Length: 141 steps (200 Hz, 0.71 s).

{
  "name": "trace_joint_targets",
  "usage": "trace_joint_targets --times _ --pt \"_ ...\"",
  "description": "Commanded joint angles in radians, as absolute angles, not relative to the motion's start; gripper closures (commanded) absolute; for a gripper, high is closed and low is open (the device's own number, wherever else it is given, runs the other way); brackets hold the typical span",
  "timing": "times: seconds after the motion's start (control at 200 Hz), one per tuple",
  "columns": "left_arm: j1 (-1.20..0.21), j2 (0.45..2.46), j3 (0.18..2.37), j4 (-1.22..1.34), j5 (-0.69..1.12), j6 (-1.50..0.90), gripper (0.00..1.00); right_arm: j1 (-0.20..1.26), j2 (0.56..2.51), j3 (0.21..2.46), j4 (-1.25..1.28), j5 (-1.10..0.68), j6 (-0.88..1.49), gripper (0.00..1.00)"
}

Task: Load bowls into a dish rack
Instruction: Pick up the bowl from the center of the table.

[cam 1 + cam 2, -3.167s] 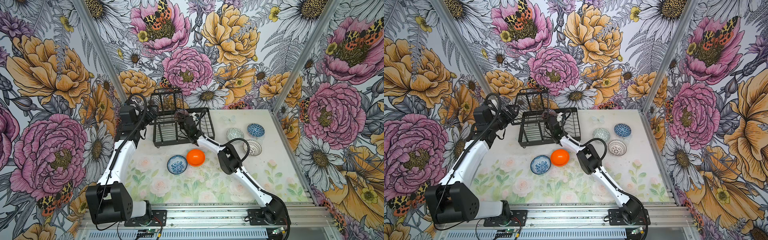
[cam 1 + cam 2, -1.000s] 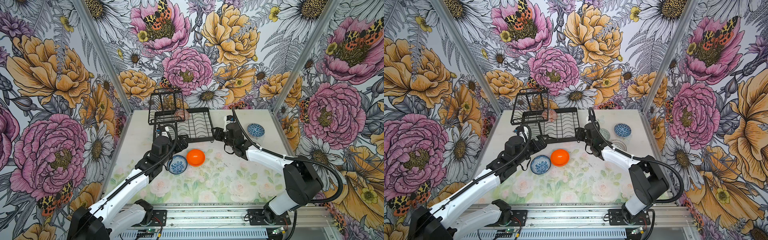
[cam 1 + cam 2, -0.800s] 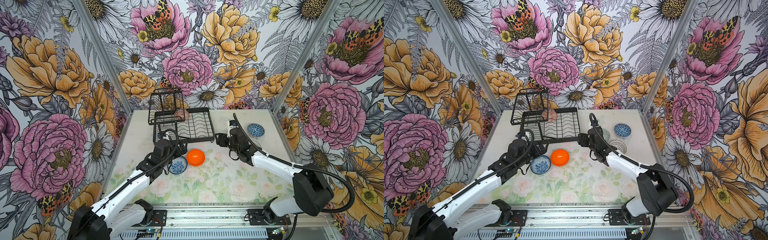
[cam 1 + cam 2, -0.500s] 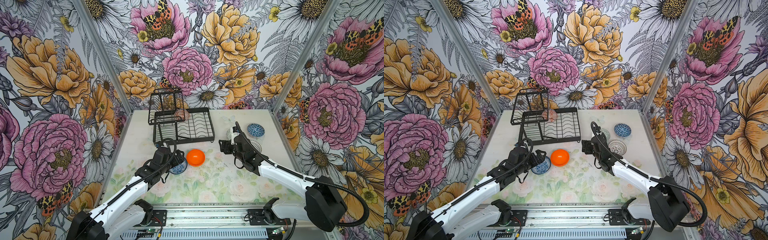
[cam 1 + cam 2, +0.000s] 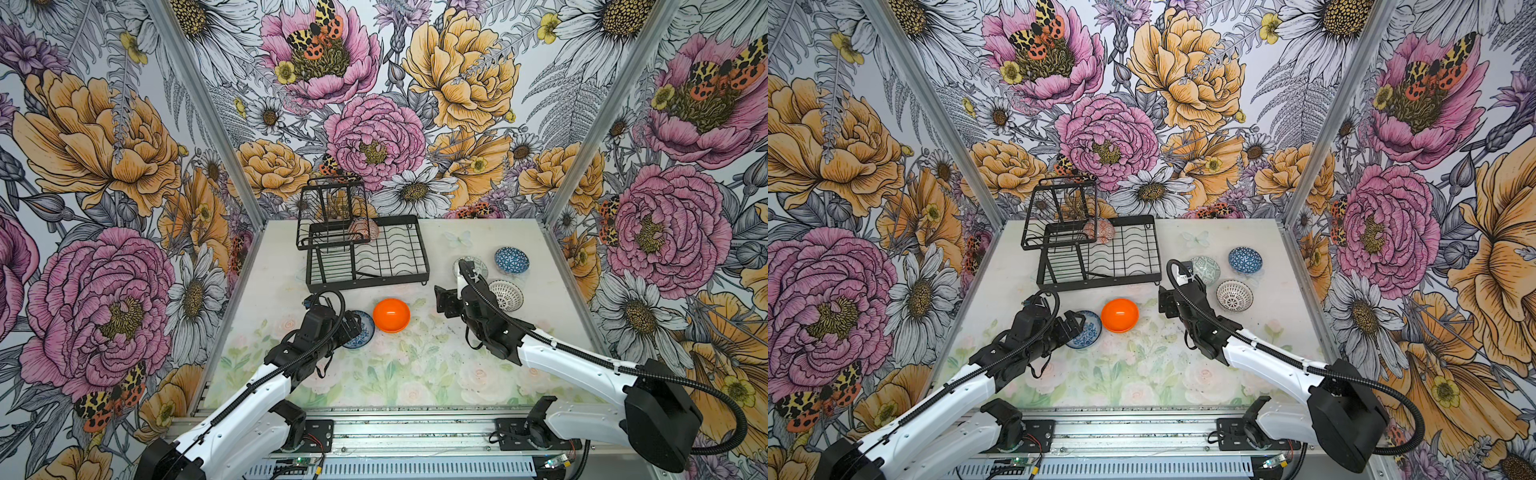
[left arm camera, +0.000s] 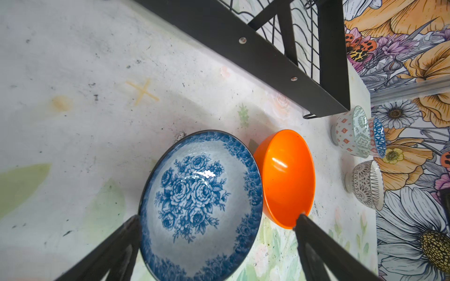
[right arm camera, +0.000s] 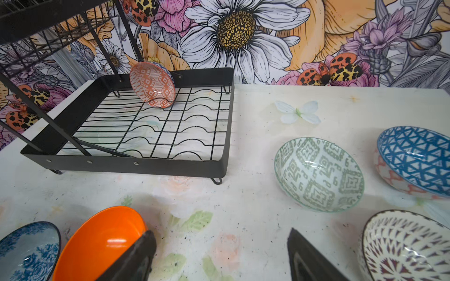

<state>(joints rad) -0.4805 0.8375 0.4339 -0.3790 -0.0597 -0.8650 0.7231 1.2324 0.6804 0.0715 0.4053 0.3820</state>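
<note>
Your left fingers are standing wide apart and straddling the blue-white floral bowl, which is sitting upright on the table near the dish rack. Nothing is being gripped yet; you seem to be lining up so that one finger takes the outer side of the rim. Mind the other finger: its tip is hanging over the edge of the orange bowl, which is crowding right against the floral one. Closing here is likely to catch both.

Your right fingers are also spread and carrying nothing. They are hovering above bare table between the orange bowl and the lattice bowl, probably parked out of the left arm's way. The pale green bowl and the dark blue bowl are waiting on the table on that same side.

Only the orange-white bowl is sitting in the rack. It is leaning on edge in the slot wires at the far end, which is leaving the nearer slots free for the other five.
</note>
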Motion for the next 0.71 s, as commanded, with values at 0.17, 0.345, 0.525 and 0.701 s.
trace_joint_targets --times 0.17,0.345,0.525,0.701 --pt "-0.434 0.776 0.384 -0.419 -0.034 -0.844 0.01 0.840 1.243 0.713 0.097 0.682 0.346 0.01" --pt "-0.426 0.811 0.379 -0.383 -0.027 -0.829 0.01 0.853 1.285 0.773 -0.020 0.674 0.389 0.01" --pt "-0.423 0.882 0.383 -0.359 -0.023 -0.810 0.01 0.894 1.281 0.762 0.031 0.672 0.315 0.01" --pt "-0.420 0.939 0.390 -0.329 -0.012 -0.785 0.01 0.929 1.265 0.741 0.062 0.669 0.276 0.01"
